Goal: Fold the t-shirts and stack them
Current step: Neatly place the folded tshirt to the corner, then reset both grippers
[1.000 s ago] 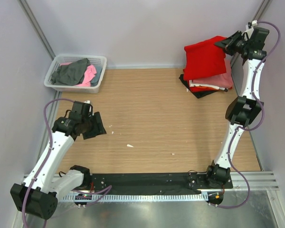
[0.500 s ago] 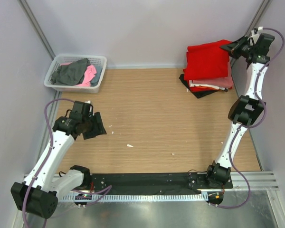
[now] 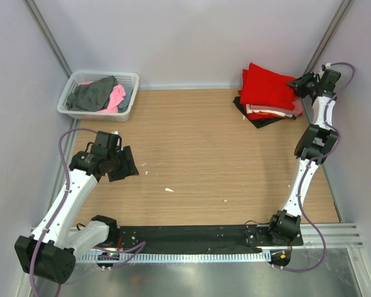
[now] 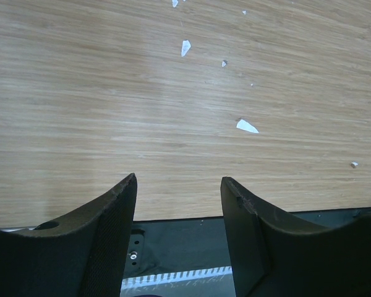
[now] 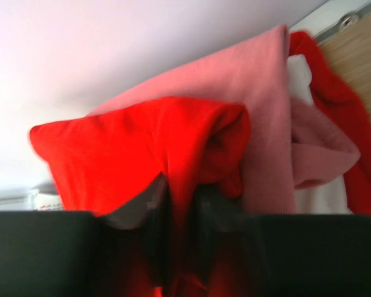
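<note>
A folded bright red t-shirt [image 3: 267, 85] lies on top of a stack of folded tees [image 3: 272, 110] at the back right: salmon-pink, red and black ones beneath. My right gripper [image 3: 298, 84] is at the stack's right edge, opening to let go of the red shirt's edge. In the right wrist view the red cloth [image 5: 142, 142] lies between the opening jaws, with a salmon-pink tee [image 5: 260, 105] beside it. My left gripper [image 3: 125, 166] is open and empty, low over bare table at the left; it also shows in the left wrist view [image 4: 179, 185]. More tees, grey [image 3: 91, 94] and pink [image 3: 115, 98], lie in the basket.
A white lattice basket [image 3: 131, 79] stands at the back left by the wall. Small white scraps [image 4: 247, 127] lie on the wooden table [image 3: 198, 154]. Walls close in at the back and both sides. A black rail [image 3: 185, 238] runs along the near edge.
My right gripper has moved down and right with the red shirt, lowering it from a lifted, raised pose onto the stack. The left arm has not moved.
</note>
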`<action>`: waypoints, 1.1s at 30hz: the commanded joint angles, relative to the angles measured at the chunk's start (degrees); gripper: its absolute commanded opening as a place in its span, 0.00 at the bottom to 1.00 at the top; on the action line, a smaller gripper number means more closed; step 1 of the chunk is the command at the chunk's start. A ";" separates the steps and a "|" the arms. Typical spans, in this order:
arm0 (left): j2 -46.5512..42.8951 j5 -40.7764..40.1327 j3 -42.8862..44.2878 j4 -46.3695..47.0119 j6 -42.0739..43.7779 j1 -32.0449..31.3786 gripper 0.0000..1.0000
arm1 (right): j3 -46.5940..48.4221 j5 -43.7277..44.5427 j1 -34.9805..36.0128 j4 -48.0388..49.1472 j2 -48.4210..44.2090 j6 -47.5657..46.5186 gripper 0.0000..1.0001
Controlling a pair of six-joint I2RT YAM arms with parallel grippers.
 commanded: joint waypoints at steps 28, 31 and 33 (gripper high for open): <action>-2.06 2.07 -0.23 2.08 0.98 1.40 0.58 | -37.82 42.80 -1.14 -2.86 -49.79 -1.75 1.00; -1.89 2.42 -0.23 1.99 1.07 1.84 0.58 | -55.23 43.74 6.66 5.58 -61.58 -4.37 1.00; -1.80 2.42 -0.23 1.91 1.16 2.02 0.58 | -63.86 46.64 15.80 6.64 -68.44 -7.09 1.00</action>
